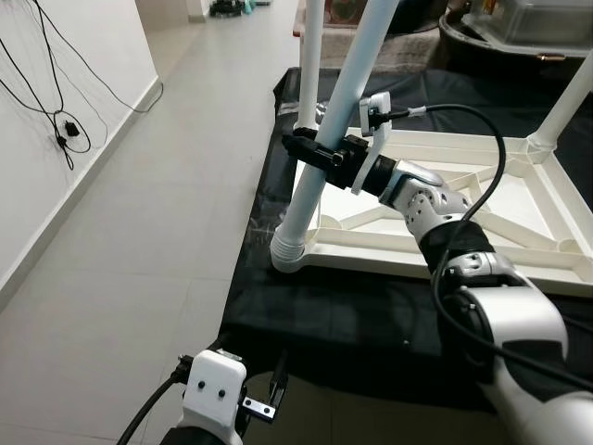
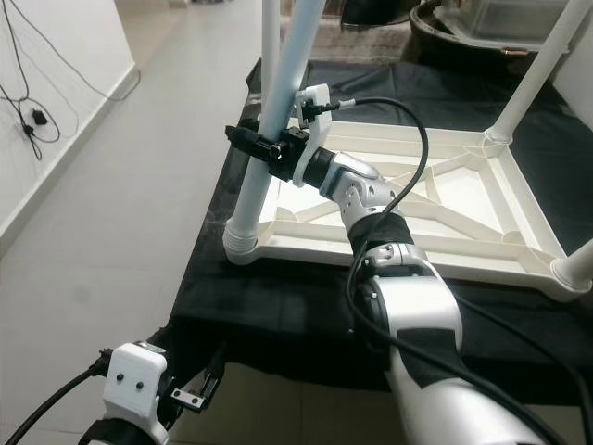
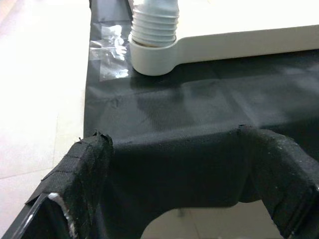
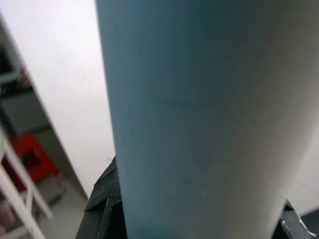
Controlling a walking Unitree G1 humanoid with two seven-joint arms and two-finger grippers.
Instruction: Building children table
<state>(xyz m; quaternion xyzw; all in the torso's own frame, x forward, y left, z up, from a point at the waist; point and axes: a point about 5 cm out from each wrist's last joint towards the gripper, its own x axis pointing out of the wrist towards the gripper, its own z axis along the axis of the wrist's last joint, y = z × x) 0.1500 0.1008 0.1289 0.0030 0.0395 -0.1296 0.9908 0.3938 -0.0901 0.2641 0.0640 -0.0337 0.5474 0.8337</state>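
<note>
Your right tool [image 1: 310,151] is clamped around the pale blue leg [image 1: 335,116], whose ribbed foot sits in the corner socket [image 1: 289,258] of the upturned tabletop [image 1: 519,218], below the tool. The leg leans; twist it now and the threads may cross or the tabletop slide on the black cloth [image 1: 334,315]. Your left tool [image 1: 264,400] hangs low, fingers apart.

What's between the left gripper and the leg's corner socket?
Just bare black cloth between the left gripper and the socket, as the left wrist view shows.
</note>
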